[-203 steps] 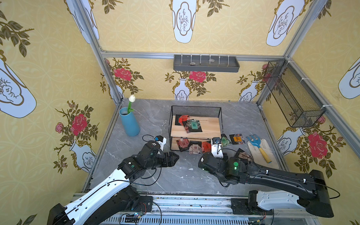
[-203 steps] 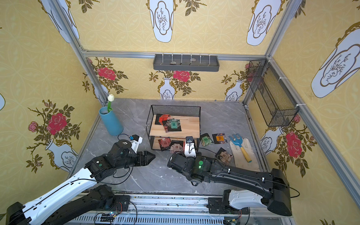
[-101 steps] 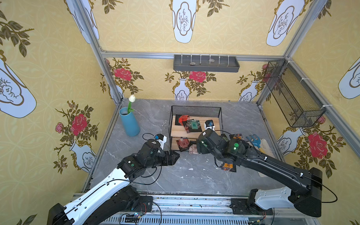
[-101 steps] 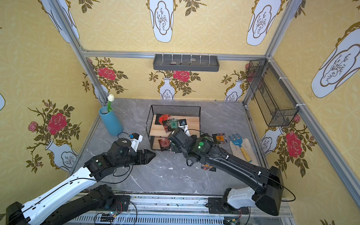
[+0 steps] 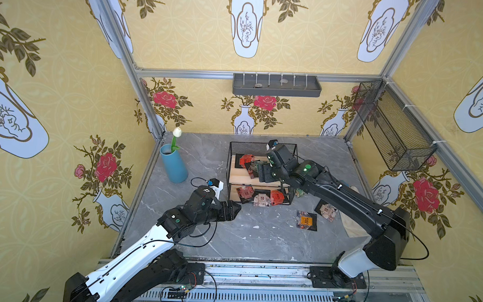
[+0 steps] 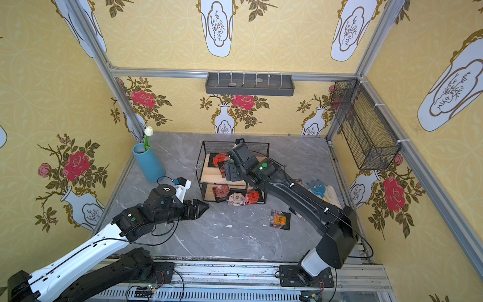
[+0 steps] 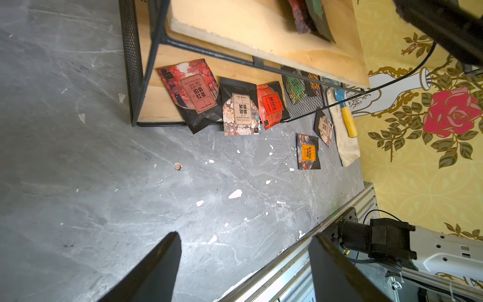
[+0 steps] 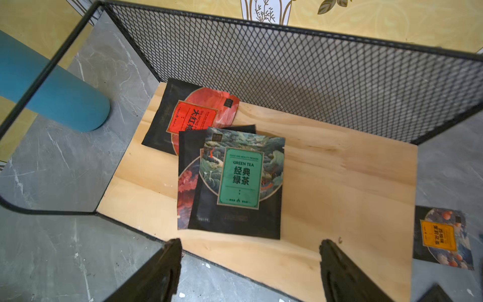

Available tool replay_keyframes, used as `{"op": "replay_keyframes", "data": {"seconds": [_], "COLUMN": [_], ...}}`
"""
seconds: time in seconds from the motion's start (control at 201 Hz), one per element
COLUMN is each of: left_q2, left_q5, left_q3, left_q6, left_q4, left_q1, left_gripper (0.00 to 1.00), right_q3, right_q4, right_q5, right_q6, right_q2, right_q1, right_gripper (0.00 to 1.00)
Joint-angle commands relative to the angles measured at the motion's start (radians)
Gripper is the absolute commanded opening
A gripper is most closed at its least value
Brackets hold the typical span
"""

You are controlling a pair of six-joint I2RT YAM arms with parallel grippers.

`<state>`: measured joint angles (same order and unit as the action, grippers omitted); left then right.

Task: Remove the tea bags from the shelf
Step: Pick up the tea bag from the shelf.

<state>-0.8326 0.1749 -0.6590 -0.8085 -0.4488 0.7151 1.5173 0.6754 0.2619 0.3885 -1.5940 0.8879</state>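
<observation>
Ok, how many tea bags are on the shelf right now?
6. Top board: red bag, dark red bag, green bag, overlapping. Bottom board: Earl Grey bag, beige bag, bright red bag, at the front edge. More may be hidden.

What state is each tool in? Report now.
Left tool: open, holding nothing, over the table.
Right tool: open, holding nothing, facing the green tea bag on the shelf.
</observation>
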Motion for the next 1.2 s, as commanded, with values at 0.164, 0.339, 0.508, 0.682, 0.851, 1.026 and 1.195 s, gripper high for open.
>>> {"op": "replay_keyframes", "data": {"seconds": [0.164, 0.339, 0.508, 0.682, 0.851, 1.026, 1.195], "left_q2": [0.011, 0.026, 0.029, 0.033, 0.039, 0.046, 0.049], "left_q5": [-0.013, -0.015, -0.016, -0.015, -0.020, -0.022, -0.021], "left_q3": [0.006, 0.021, 0.028, 0.035, 0.042, 0.048, 0.056], "left_q6": [0.015, 0.009, 0.006, 0.004, 0.003, 0.004, 0.002], "left_q4": [0.010, 0.008, 0.010, 0.012, 0.010, 0.007, 0.010], "left_q1": [-0.004, -0.005, -0.006, -0.008, -0.009, -0.011, -0.014], "left_gripper": [0.86, 0.86, 0.86, 0.86, 0.86, 0.86, 0.86], "right_q3": [0.122, 0.179, 0.224, 0.257, 0.285, 0.294, 0.296], "right_q4": [-0.018, -0.010, 0.005, 0.011, 0.027, 0.036, 0.041], "right_q5": [-0.067, -0.075, -0.079, -0.084, -0.076, -0.070, -0.068], "right_q6": [-0.053, -0.058, -0.062, -0.063, -0.058, -0.056, -0.055], "right_q2": [-0.115, -0.178, -0.231, -0.275, -0.308, -0.331, -0.349], "right_q1": [-0.034, -0.044, -0.051, -0.052, -0.050, -0.046, -0.040], "right_gripper": [0.84, 0.79, 0.77, 0.76, 0.76, 0.76, 0.76]}}
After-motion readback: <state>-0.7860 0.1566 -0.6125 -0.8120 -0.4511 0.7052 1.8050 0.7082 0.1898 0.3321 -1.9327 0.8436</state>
